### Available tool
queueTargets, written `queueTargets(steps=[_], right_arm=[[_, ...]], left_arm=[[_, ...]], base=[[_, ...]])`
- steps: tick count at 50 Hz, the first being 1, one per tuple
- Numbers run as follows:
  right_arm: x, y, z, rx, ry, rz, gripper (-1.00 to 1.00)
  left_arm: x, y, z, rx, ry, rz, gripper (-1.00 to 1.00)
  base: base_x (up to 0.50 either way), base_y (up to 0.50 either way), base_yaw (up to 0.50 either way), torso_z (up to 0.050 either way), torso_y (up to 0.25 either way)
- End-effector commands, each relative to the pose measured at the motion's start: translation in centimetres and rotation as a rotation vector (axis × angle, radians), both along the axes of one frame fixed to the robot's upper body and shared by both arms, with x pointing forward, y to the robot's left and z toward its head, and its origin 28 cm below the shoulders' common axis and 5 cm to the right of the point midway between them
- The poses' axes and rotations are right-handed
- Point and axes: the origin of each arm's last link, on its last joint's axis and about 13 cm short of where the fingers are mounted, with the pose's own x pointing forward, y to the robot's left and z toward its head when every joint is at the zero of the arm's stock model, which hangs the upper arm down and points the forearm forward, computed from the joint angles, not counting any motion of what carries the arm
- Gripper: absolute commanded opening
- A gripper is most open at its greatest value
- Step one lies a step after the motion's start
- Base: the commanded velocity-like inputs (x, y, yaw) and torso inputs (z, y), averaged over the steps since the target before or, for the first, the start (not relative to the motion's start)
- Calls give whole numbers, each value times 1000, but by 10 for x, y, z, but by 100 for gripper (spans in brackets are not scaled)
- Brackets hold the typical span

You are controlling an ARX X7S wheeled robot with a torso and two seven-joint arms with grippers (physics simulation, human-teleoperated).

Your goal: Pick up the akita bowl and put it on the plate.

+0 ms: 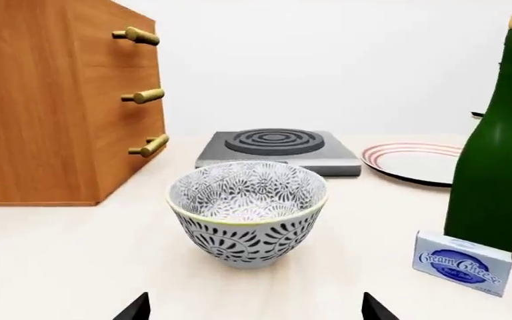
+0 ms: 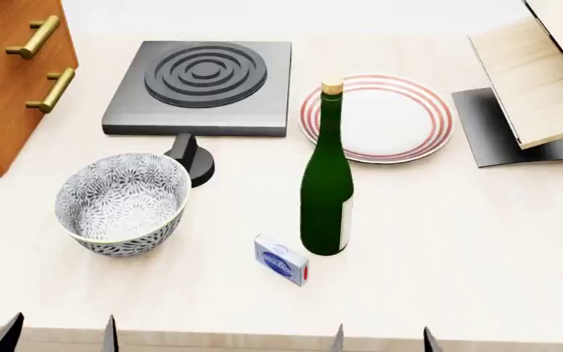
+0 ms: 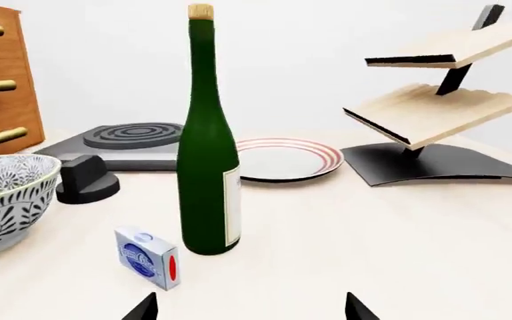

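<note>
One pale, matt counter carries everything, with a plain white wall behind it. At its left edge stands a wooden cabinet with brass handles; at the right, a rack of tilted light-wood shelves on a black base. A grey burner with dark rings sits at the back, its black knob just in front.

The bowl stands upright and empty on the counter, left of centre, near the knob and apart from the plate, which lies bare beside the burner's right side. Between bowl and plate rises a green bottle with a cork and a white label, its writing not readable. Just beside the bottle's foot stands a small blue-and-white box reading "Cream Cheese".

Both grippers hang at the counter's near edge, the left before the bowl, the right before the bottle. Each pair of fingers is spread apart and holds nothing.
</note>
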Motion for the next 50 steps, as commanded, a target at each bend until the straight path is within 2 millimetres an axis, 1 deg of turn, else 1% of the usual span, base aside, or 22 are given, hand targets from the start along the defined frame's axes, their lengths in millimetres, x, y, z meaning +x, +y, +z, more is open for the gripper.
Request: queueTargets(steps=[1,2,3,4,6,10,15,22,25,31,50], right_arm=[[-1,0,30,6,-91,-5,100],[-2,-1,36,4,-111,-9,100],[-2,-1,36,4,-111,-9,100],[-8,0,44,5,-144,-7,100],[-13,0,51,6,-171,-7,100],[-19,-1,62,12,-213,-6,100],[-28,-2,77,10,-290,-18,100],[-44,-5,94,25,-381,-39,100],[-50,-5,96,26,-413,-41,100],[-55,-3,97,19,-456,-34,100],[-50,-2,87,21,-435,-8,100]], left_arm=[[-4,3,40,2,-121,14,100],[-6,3,46,16,-148,18,100],[-6,3,46,16,-148,18,100],[-12,2,58,17,-190,1,100],[-16,1,63,27,-213,12,100],[-29,1,83,45,-307,0,100],[-40,0,100,80,-398,22,100],[-51,0,113,84,-469,26,100],[-55,0,116,90,-486,26,100],[-59,1,116,84,-507,27,100],[-55,4,111,79,-501,49,100]], base=[[0,0,0,0,0],[0,0,0,0,0],[0,0,0,0,0],[0,0,0,0,0],[0,0,0,0,0],[0,0,0,0,0],[0,0,0,0,0],[0,0,0,0,0],[0,0,0,0,0],[0,0,0,0,0],[0,0,0,0,0]])
